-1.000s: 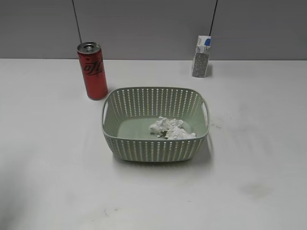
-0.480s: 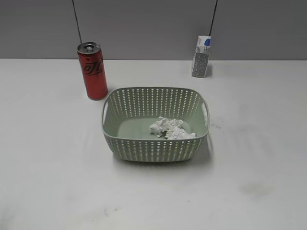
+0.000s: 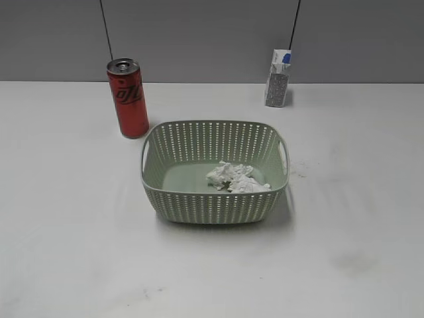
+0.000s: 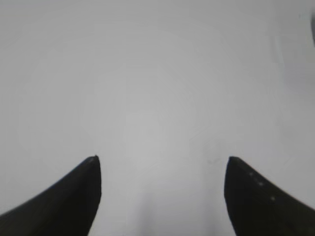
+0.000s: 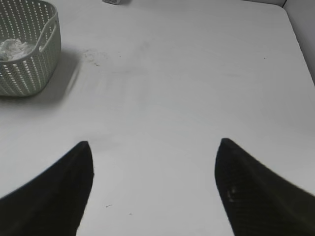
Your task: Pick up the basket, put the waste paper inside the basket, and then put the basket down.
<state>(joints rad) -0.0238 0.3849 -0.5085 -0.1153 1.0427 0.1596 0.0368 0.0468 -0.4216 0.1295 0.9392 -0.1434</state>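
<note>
The pale sage-green basket point(image 3: 215, 202) stands on the white table in the middle of the exterior view. The crumpled white waste paper point(image 3: 235, 179) lies inside it, at its right half. The basket also shows at the top left of the right wrist view point(image 5: 29, 64), with some waste paper point(image 5: 12, 47) in it. Neither gripper shows in the exterior view. My left gripper point(image 4: 162, 160) is open and empty over bare table. My right gripper point(image 5: 153, 143) is open and empty, well to the right of the basket.
A red drink can point(image 3: 129, 98) stands behind the basket's left corner. A white-and-blue carton point(image 3: 278, 78) stands at the back right near the grey wall. The table's right edge point(image 5: 298, 44) shows in the right wrist view.
</note>
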